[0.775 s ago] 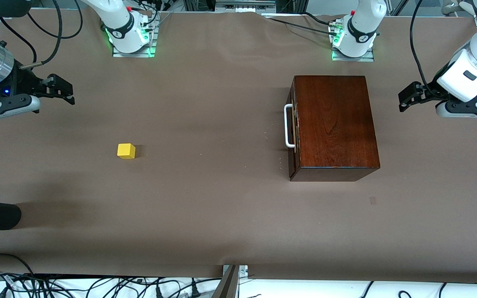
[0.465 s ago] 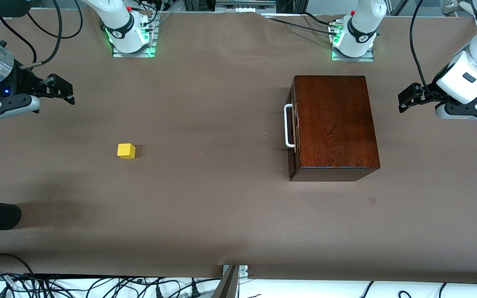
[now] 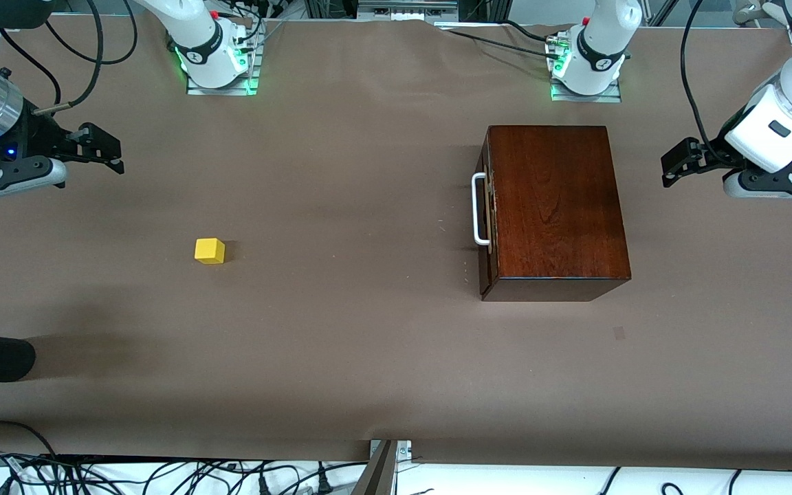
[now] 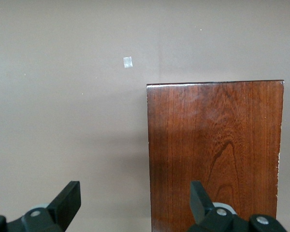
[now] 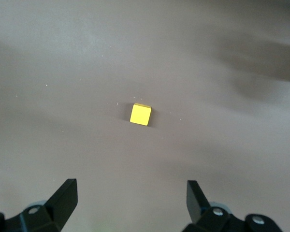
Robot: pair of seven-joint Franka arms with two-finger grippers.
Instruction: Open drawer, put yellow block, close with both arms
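With the drawer [image 3: 489, 210] shut and both hands spread over bare bench [image 3: 341, 330], I'd bring my left hand [image 3: 671, 163] squarely onto the handle [image 3: 478, 209], keeping my right hand [image 3: 108, 152] waiting above the block [image 3: 210, 251].

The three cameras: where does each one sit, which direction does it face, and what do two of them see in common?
Front view: high across the table, facing both bases; shows the wooden box with its drawer shut, the yellow block, the left end effector and right end effector, both open.
Left wrist view: on the left wrist, looking down past its fingertips at the box top.
Right wrist view: on the right wrist, looking down past its fingertips at the block.
Shared: front and left wrist see the box; front and right wrist see the block.
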